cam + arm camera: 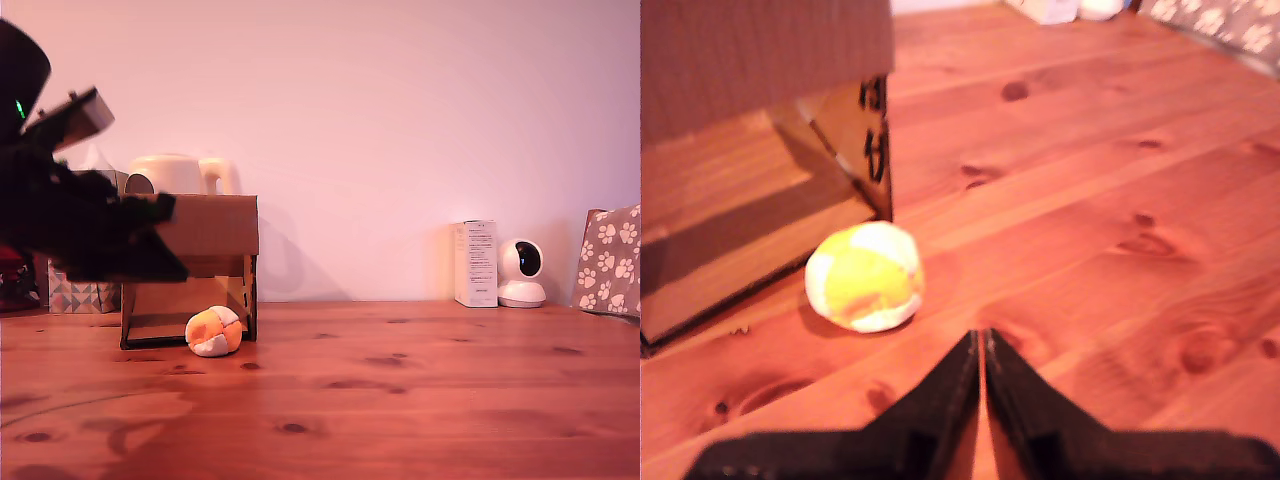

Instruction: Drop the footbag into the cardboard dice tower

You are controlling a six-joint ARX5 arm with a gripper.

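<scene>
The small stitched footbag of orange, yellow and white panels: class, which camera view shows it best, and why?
The wrist view: the small stitched footbag of orange, yellow and white panels lies large and unobstructed on the wooden table, just outside the brown cardboard dice tower. The exterior view shows it small, at the tower's lower front opening.

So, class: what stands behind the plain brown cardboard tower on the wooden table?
Behind the plain brown cardboard tower, the top of a cream jug-like vessel with a handle shows above its upper edge. The tower covers the vessel's lower part, so what it stands on cannot be seen.
</scene>
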